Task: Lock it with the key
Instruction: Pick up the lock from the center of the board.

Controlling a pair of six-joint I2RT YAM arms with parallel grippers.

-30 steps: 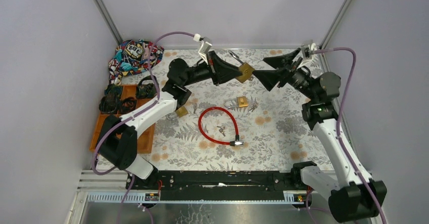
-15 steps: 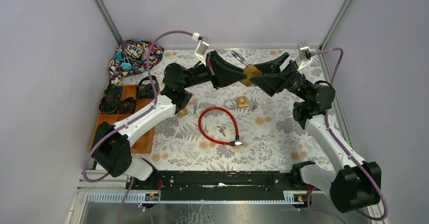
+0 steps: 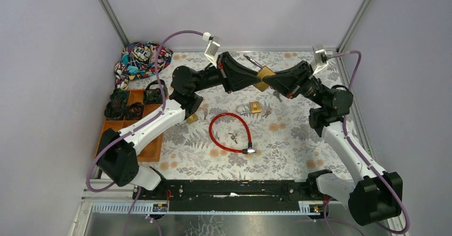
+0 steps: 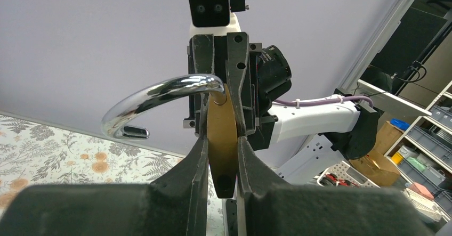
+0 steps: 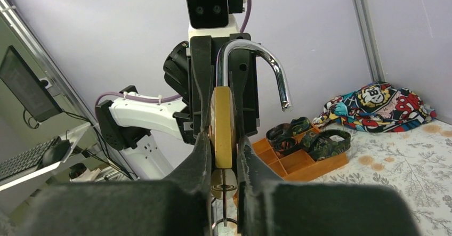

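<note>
Above the far middle of the tabletop (image 3: 298,140), the brass padlock (image 3: 263,82) hangs in the air between my two arms, held from both sides. My left gripper (image 3: 258,78) is clenched on the lock's brass body from the left, and my right gripper (image 3: 269,81) is clamped on the same body from the right, so the fingertips of both meet at the lock. In both wrist views the brass body sits squeezed flat between the dark fingers. Its silver shackle (image 4: 160,95) stands open, one end seated in the body and the free end curving out clear of it. A small bunch of keys (image 3: 276,94) dangles just under the lock. Down on the tabletop lie a second padlock (image 3: 250,107) and, nearer, a red cable lock (image 3: 229,132); an orange tray (image 3: 154,145) sits at the left edge.
</note>
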